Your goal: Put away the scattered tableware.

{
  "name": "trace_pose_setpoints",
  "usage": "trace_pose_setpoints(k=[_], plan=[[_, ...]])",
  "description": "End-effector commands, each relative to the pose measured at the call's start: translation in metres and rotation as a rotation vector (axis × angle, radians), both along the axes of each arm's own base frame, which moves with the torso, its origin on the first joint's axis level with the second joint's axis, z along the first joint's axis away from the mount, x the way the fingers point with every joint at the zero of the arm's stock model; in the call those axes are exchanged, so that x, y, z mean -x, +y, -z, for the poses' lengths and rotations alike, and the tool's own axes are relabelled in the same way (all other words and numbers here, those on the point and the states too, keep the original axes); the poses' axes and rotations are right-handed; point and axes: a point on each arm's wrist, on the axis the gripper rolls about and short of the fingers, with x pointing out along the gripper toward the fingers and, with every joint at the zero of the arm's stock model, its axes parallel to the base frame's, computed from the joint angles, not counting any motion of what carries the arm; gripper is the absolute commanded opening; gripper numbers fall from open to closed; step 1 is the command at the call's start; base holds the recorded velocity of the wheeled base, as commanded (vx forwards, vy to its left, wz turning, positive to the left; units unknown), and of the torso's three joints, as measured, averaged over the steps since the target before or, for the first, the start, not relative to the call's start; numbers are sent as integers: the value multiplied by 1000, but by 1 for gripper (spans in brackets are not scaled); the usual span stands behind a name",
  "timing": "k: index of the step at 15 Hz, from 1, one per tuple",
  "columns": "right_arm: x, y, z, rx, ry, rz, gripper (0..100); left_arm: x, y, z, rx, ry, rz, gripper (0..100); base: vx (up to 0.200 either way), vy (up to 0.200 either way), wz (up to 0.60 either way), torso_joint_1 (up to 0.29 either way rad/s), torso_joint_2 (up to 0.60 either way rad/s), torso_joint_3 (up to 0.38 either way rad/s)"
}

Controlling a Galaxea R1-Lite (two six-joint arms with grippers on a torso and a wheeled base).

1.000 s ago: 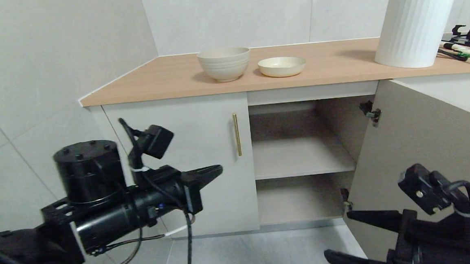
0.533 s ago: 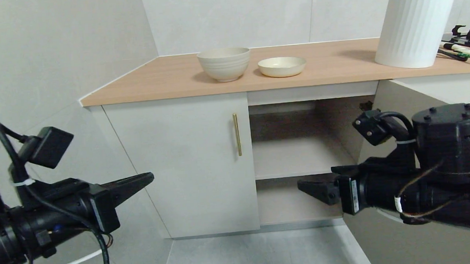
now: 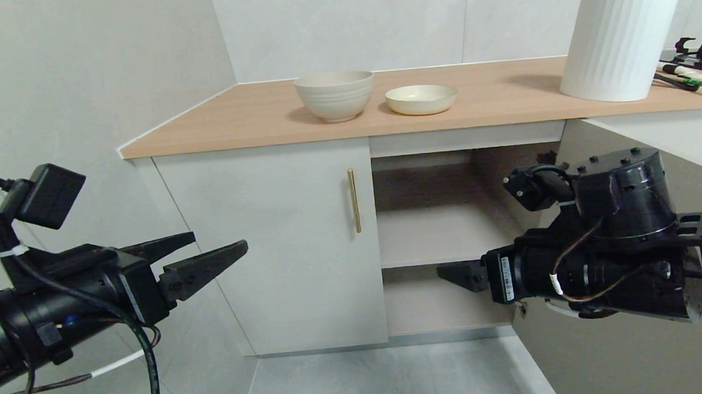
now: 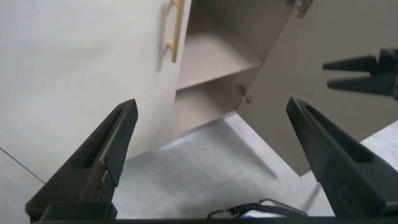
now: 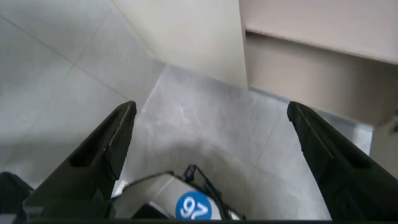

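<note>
Left gripper (image 3: pixel 219 241) and right gripper (image 3: pixel 458 274) sit low, jaws apart and empty; rising toward bowl (image 3: pixel 335 95) and dish (image 3: pixel 421 99), either may clip the counter edge (image 3: pixel 250 146) or open door (image 3: pixel 580 359).

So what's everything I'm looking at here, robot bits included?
bowl: one, beige, on the counter near its left end
dish: one, cream, shallow, on the counter just right of the bowl
container: one, white, tall and ribbed, on the counter towards the right
utensils: several, black, white and green, at the counter's far right edge
counter: one, light wood, in a tiled corner
closed door: one, pale grey, with a brass handle
open door: one, pale grey, swung out on the right
shelves: two, beige, bare, inside the cabinet
left tool: one, black, open, before the closed door
right tool: one, black, open, low before the open cabinet
</note>
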Motion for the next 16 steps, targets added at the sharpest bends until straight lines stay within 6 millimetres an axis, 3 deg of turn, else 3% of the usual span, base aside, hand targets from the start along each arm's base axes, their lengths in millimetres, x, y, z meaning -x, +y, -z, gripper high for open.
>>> trace_pose_setpoints(k=[1, 3, 16], plan=[[2, -1, -4, -10, -12, 0, 100, -4, -1, 1, -1, 9, -4, 100, 0, 0, 0, 0, 0, 0], [4, -2, -8, -19, -21, -3, 100, -6, 0, -2, 1, 0, -10, 100, 0, 0, 0, 0, 0, 0], [8, -4, -10, -22, -26, -11, 100, -12, 4, -4, 4, -1, -34, 100, 200, 0, 0, 4, 3, 2]])
